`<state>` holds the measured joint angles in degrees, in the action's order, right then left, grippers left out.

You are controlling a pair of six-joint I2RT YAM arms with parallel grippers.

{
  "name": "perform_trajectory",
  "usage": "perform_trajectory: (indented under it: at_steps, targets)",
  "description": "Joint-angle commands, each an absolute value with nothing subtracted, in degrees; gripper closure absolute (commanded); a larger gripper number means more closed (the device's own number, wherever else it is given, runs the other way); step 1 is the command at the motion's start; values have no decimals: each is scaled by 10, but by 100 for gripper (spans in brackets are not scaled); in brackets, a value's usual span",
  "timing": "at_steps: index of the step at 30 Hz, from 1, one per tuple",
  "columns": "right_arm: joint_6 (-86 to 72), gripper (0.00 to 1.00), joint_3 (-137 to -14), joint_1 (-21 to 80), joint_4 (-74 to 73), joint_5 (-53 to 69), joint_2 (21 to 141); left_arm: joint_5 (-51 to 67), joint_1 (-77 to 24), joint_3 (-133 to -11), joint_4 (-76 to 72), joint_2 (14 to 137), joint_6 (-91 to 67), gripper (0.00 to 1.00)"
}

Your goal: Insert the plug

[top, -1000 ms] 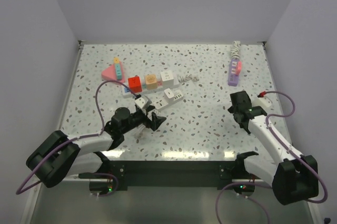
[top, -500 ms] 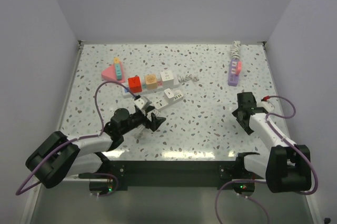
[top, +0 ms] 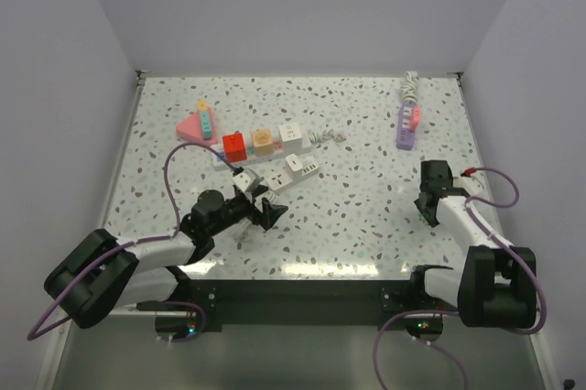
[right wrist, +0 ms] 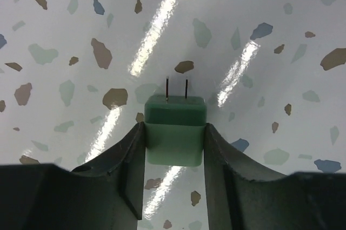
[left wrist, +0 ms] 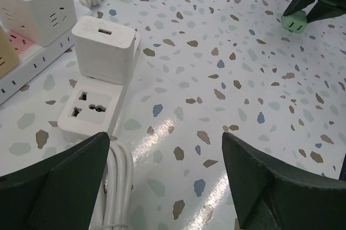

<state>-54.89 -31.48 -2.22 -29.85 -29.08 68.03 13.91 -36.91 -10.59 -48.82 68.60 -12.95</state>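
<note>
1. The right end effector [right wrist: 174,133] is pinching the green plug [right wrist: 174,119]. Its two dark fingers [right wrist: 132,157] press on the left and right sides of the plug body. The two metal pins point away from the wrist, over the speckled desk [right wrist: 259,19].
2. In the top view this end effector is at the right side of the desk, toward the near edge and well apart from the sockets. I cannot tell whether the plug touches the desk.
3. The left end effector [left wrist: 165,139] is spread wide and holds nothing. A white cable and bare desk show between its fingers.
4. Just beyond its left finger lies a white power strip [left wrist: 89,108] with one free socket facing up. A white adapter [left wrist: 102,49] sits on the strip directly behind that socket.
5. A white cable [left wrist: 116,187] runs along the inner side of the left finger, touching the near end of the strip.
6. Farther away, a red cube [top: 234,145], an orange cube [top: 264,140] and a white cube [top: 291,133] stand in a row.
7. A pink triangle [top: 192,126] lies at the far left, and a purple strip [top: 406,126] lies at the far right.
</note>
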Motion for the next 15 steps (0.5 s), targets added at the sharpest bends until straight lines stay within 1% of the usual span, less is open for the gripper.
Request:
perform_trajectory:
  at_steps: [1,2,3,7,13,15]
  targets:
    - [-531,68,-312,-27,-265,-284,695,142,-372,-102,-524,678,-133,10]
    - [-520,89,-312,-27,-262,-280,700,142,-371,-101,-525,678,-133,10]
    - [-513,100,-315,-27,-259,-273,700,142,-372,-99,-530,677,-133,10]
    - [-471,100,-327,-27,-245,-248,677,143,-371,-97,-538,676,-136,10]
    - [-411,100,-340,-24,-219,-197,593,143,-371,-97,-539,667,-139,10]
    - [-381,100,-346,-18,-198,-154,575,149,-371,-94,-541,665,-129,10]
